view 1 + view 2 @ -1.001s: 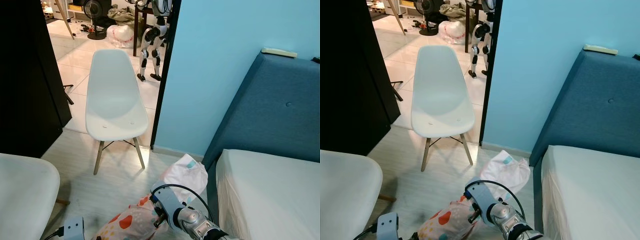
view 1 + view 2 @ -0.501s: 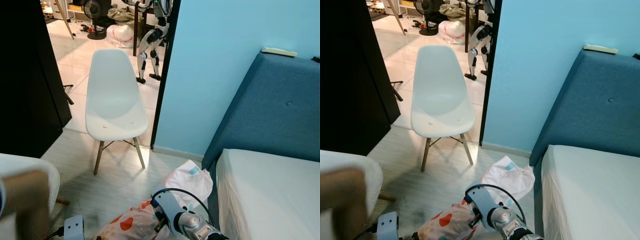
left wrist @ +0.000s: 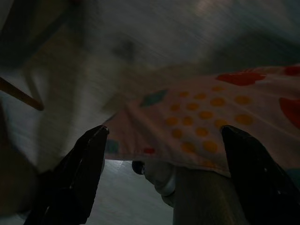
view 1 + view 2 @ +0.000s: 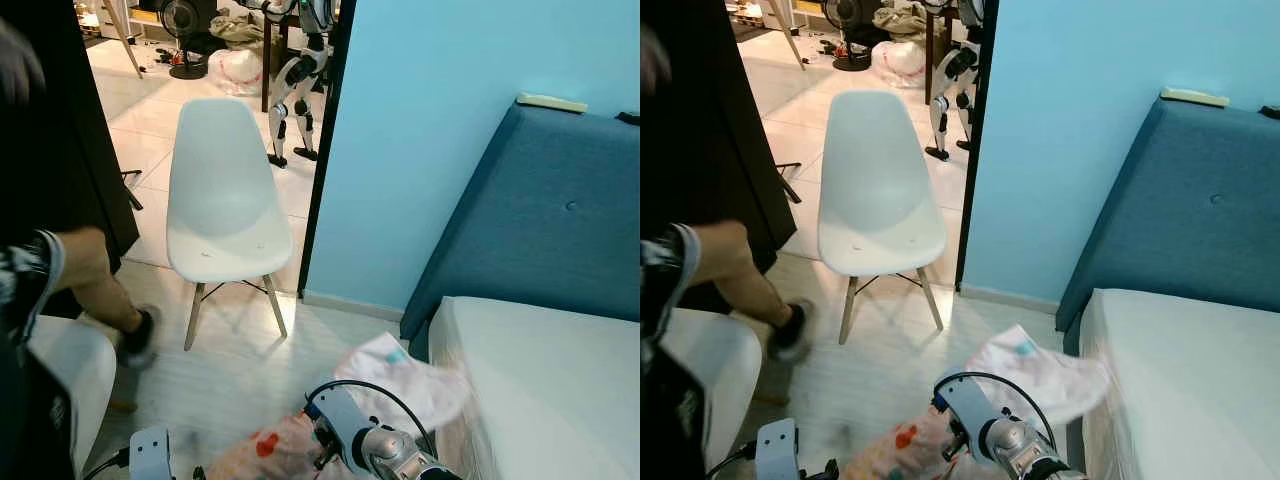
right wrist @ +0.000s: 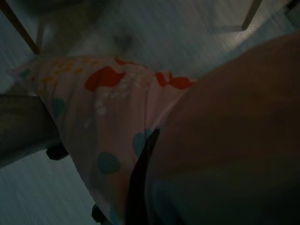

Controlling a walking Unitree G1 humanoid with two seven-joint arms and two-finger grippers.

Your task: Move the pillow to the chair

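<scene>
a pale plank floor [image 4: 240, 370] runs under a blue wall [image 4: 420, 130], with a blue bed headboard [image 4: 540, 220] at right and a tiled room beyond the doorway at top. the white chair [image 4: 218, 195] stands upper left of centre, seat bare. the pillow [image 4: 285, 455], dotted orange and red, sits at the bottom edge, low between both arms, its long axis running roughly left to right. the left pincer [image 3: 164, 159] gapes wide, fingers either side of the pillow's edge, not closed. the right pincer [image 5: 140, 178] presses into the fabric; whether it grips, i cannot tell. the chair lies ahead and left. a person's leg [image 4: 105, 285] crosses at left. no readable writing.
</scene>
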